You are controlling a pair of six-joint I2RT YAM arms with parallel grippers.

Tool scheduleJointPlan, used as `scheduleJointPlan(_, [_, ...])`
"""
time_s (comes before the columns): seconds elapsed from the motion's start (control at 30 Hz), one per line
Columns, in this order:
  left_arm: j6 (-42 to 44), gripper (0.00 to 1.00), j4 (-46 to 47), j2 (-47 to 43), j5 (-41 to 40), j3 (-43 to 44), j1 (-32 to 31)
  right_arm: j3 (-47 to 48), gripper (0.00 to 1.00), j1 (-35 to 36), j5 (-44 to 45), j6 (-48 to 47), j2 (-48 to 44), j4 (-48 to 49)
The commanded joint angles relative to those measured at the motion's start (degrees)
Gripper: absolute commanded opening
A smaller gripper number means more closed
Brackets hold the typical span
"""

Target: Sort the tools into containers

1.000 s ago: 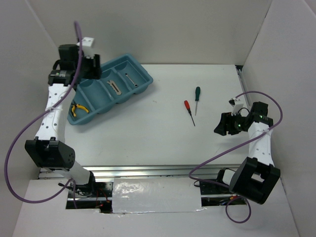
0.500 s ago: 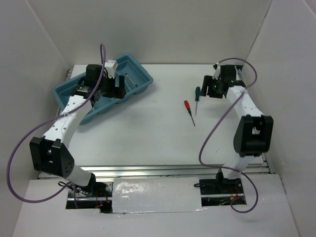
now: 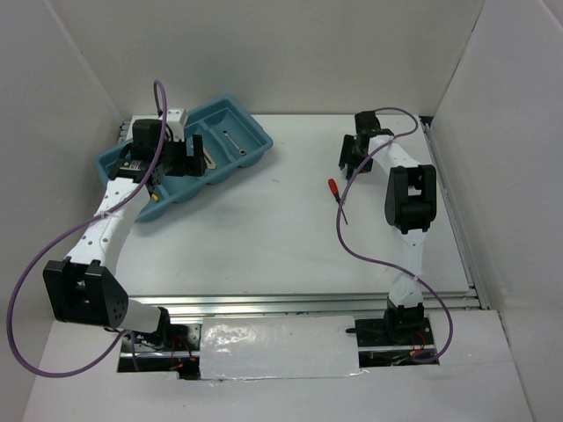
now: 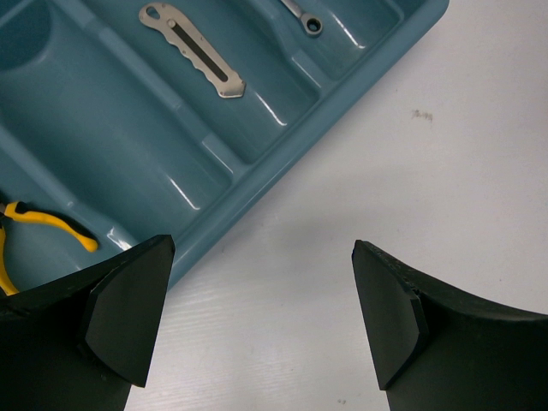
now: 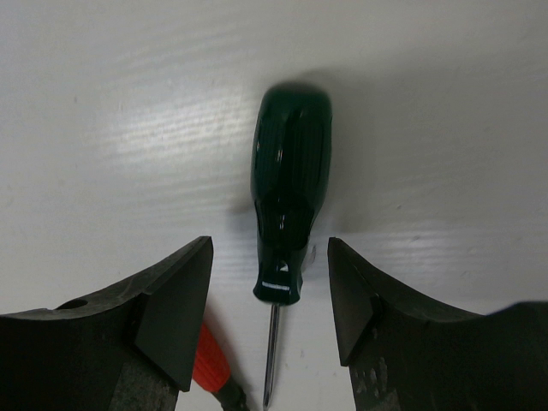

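A light blue plastic tray with four long compartments (image 3: 255,149) stands askew at the far left corner of the white tabletop (image 3: 264,237). The yellow-handled pliers (image 4: 43,224) lie in the end compartment nearest to the left edge. The grey metal folding knife (image 4: 193,50) lies in the third compartment counted from there, and the thin silver metal wrench (image 4: 304,17) lies in the last one.

The left gripper (image 4: 263,248) hangs over the near rim of the tray. Its jaws stand wide apart and nothing is between them; under them only the tray wall and the bare tabletop are seen.

The green-handled screwdriver (image 5: 289,197) lies flat near the far right corner of the tabletop, with its handle toward the far edge. The right gripper (image 5: 269,244) is low over it. Its jaws are apart, one on each side of the green handle, with a small gap on both sides, so they do not clamp it. The shorter red-handled screwdriver (image 3: 334,187) lies just beside the green one, on its left side and nearer to the arms. Whether the two screwdrivers touch, I cannot tell.
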Motion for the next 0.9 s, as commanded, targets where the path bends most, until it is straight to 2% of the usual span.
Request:
scheduleJointPlan(0.0, [-1.3,0.99,1.2,-1.3,1.0,-0.5,0.6,8.4,0.64,-1.2,4.5,1.1,0.7,-3.7])
scheduleJointPlan(0.23, [-1.8,0.99,1.3,-0.1,1.4,-0.3,1.7,12.5,0.57,-0.8,6.2,-0.6,4.5,-8.3])
scheduleJointPlan(0.67, [-1.4,0.99,0.2,1.7,2.5,0.8,3.0,19.5,0.58,-0.7,4.3,-3.0,10.5,-16.2])
scheduleJointPlan(0.77, [-1.6,0.99,0.1,1.9,2.8,0.9,3.1,18.7,0.45,-1.0,3.8,-3.2,10.1,-16.1])
scheduleJointPlan(0.83, [-1.9,0.99,0.2,2.0,3.3,1.1,3.3,17.8,0.24,-1.9,2.1,-3.2,9.4,-16.1])
scheduleJointPlan(0.87, [-1.9,0.99,0.3,2.0,3.6,1.2,3.3,17.6,0.09,-2.4,1.3,-3.0,9.2,-16.1])
